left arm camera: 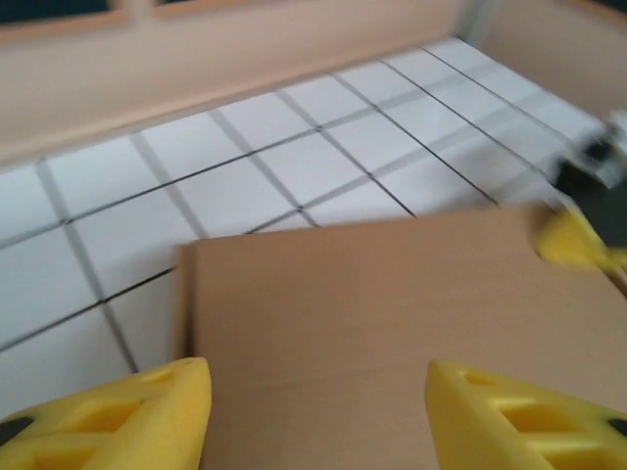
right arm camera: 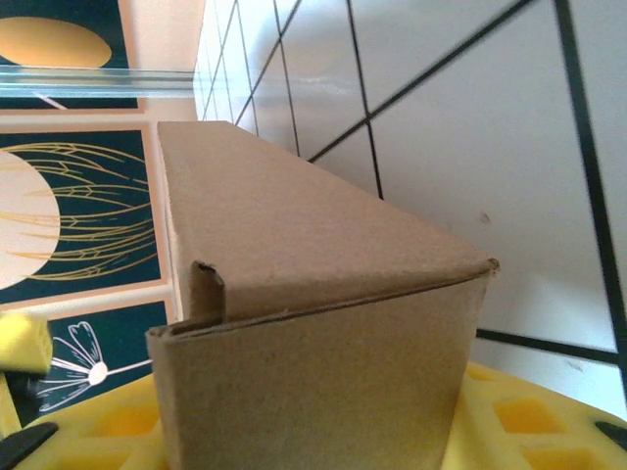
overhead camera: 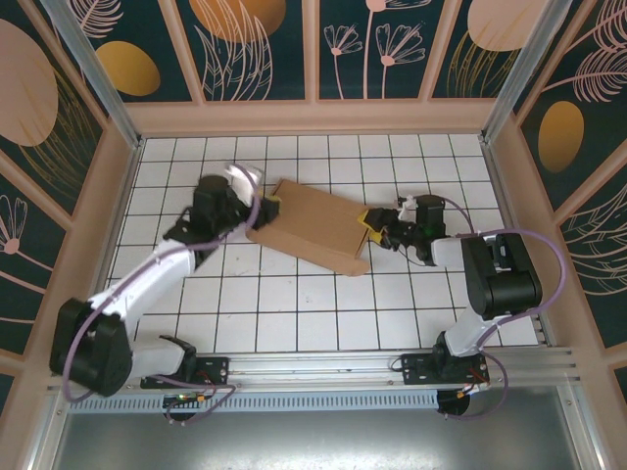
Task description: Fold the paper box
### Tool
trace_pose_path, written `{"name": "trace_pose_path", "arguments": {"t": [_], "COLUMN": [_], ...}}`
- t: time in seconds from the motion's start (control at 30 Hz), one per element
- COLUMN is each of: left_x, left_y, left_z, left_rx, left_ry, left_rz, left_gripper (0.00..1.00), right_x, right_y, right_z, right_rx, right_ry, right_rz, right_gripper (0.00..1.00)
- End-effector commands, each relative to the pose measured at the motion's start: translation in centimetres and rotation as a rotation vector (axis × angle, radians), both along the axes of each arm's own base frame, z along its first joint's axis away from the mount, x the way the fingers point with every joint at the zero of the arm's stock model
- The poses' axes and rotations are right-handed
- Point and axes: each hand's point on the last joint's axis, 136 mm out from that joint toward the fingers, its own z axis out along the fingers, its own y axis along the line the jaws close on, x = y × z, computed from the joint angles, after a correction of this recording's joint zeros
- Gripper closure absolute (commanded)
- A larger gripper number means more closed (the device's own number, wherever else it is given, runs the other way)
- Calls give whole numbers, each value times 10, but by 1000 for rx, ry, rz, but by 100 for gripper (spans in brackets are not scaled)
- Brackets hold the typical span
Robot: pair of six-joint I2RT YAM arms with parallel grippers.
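top external view: the paper box (overhead camera: 312,227) lies slanted across the middle of the tiled table (overhead camera: 294,313). the left gripper (overhead camera: 269,203) sits at the box's upper left corner, fingers apart over the cardboard. the right gripper (overhead camera: 376,227) is clamped on its right end.

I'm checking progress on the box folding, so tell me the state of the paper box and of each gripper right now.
paper box: only partly folded, lying on the tiled table.
left gripper: open, fingers apart at the box's left end.
right gripper: shut on the paper box's right end, its folded-up wall between the fingers.
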Motion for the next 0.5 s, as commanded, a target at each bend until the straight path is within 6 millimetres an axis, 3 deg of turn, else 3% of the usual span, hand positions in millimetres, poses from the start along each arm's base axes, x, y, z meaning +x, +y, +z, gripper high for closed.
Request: {"name": "trace_pose_path", "arguments": {"t": [0.0,0.13,0.37,0.47], "left_x": [-27,-52,-49,-50], "left_y": [-2,-15,-23,-26], "left_z": [-33,-52,-62,-76], "left_rx": [313,496,693,762], "left_ry": [-187,-285,-386,-392], "left_rz": [-123,-254,-300,-347], "left_gripper": [38,36,34,34], "right_x": [-6,-14,-25,-30], "right_y": [4,6,9,11], "right_z": [10,11,16,22], "right_rx": [75,120,171,202], "right_ry": [-3,10,10,6], "right_rz": [33,44,70,77], "right_gripper": [57,57,58,60]}}
